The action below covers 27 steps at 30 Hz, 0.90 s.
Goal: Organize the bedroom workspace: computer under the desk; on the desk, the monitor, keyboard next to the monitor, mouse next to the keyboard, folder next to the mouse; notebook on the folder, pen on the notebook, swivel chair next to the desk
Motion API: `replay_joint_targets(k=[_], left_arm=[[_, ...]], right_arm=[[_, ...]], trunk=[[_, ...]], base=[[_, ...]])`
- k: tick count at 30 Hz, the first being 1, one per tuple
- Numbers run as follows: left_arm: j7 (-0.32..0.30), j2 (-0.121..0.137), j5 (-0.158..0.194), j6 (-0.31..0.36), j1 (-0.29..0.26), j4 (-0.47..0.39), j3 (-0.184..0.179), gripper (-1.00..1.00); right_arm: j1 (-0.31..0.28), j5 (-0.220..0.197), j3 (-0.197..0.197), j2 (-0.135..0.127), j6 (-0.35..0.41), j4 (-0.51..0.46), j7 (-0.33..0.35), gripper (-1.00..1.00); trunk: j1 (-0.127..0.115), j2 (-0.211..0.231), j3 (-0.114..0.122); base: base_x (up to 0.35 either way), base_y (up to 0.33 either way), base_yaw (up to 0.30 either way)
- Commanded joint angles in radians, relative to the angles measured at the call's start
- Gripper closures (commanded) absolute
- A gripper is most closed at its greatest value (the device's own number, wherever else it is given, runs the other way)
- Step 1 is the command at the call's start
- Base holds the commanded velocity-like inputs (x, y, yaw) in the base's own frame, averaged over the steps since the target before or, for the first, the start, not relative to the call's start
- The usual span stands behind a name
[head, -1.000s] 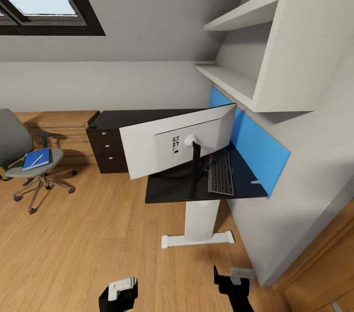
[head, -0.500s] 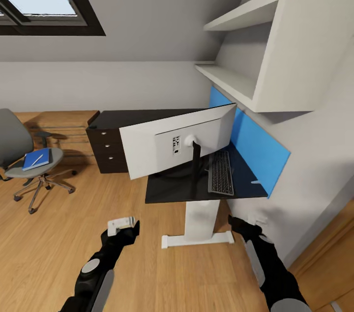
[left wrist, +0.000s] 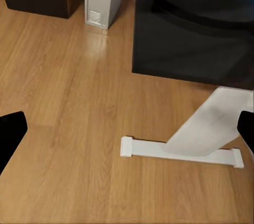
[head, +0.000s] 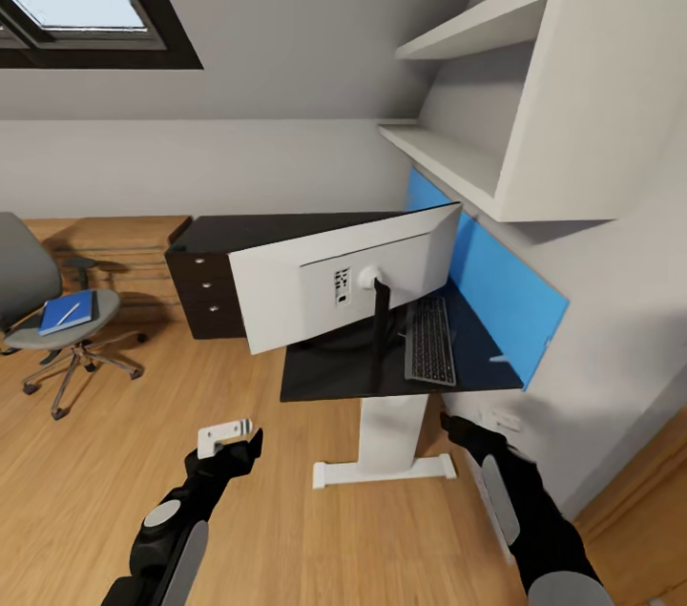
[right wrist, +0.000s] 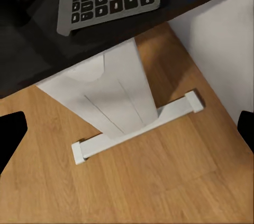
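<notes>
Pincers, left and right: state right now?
Left pincer: open, holding nothing, over the wooden floor.
Right pincer: open, holding nothing, facing the desk leg.

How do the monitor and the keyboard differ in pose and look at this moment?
The monitor stands upright on its black stand, its light grey back toward the camera; the keyboard lies flat, keys up. The monitor is far wider and pale from this side; the keyboard is slim and dark grey with black keys. Both sit on the desk, side by side.
</notes>
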Motion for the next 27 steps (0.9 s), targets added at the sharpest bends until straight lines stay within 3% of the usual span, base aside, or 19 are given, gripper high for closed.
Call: replay_joint_targets(k=[1,14,16,18,21,22,23,25,27], left_arm=[[0.009,0.001,0.011,0.004,-0.001,-0.001,-0.001,-1.00],[0.011,0.003,0.011,0.004,0.000,0.001,0.007,-1.00],[0.011,0.002,0.012,0.004,0.000,0.001,0.032,-1.00],[0.010,0.000,0.013,0.004,-0.001,0.001,0.096,-1.00],[0.009,-0.001,0.015,0.004,-0.001,0.001,0.123,-1.00],[0.009,-0.001,0.043,0.004,-0.001,0.001,0.170,-1.00],[0.009,-0.001,0.064,0.004,0.000,0.001,0.192,-1.00],[0.009,-0.001,0.090,0.003,0.000,0.001,0.214,-1.00],[0.007,0.001,0.149,0.003,0.000,0.001,0.255,-1.00]], right_arm=[[0.000,-0.009,-0.001,0.000,-0.002,-0.008,-0.005,-1.00],[0.002,-0.007,-0.001,-0.001,-0.018,-0.020,-0.005,-1.00],[0.002,-0.006,0.000,-0.001,-0.018,-0.020,-0.005,-1.00],[0.002,-0.005,0.001,-0.001,-0.021,-0.021,-0.004,-1.00],[0.002,-0.004,0.001,-0.001,-0.030,-0.021,-0.004,-1.00],[0.002,-0.001,0.001,-0.002,-0.050,-0.021,-0.004,-1.00],[0.002,0.000,0.001,-0.004,-0.054,-0.021,-0.004,-1.00],[0.002,0.001,0.001,-0.006,-0.058,-0.021,-0.004,-1.00],[0.002,0.002,0.001,-0.010,-0.061,-0.021,-0.004,-1.00]], trunk=[[0.001,-0.002,-0.002],[0.001,-0.002,-0.002],[0.001,-0.002,-0.002],[0.001,-0.002,-0.002],[0.001,-0.002,-0.002],[0.001,-0.002,-0.002],[0.001,-0.002,-0.002],[0.001,-0.002,-0.002],[0.001,-0.002,-0.002]], base=[[0.276,0.000,0.000],[0.314,0.000,0.000],[0.325,0.000,0.000],[0.319,0.000,0.000],[0.245,0.000,0.000],[0.066,0.000,0.000],[0.042,0.000,0.000],[0.030,0.000,0.000],[0.016,0.000,0.000]])
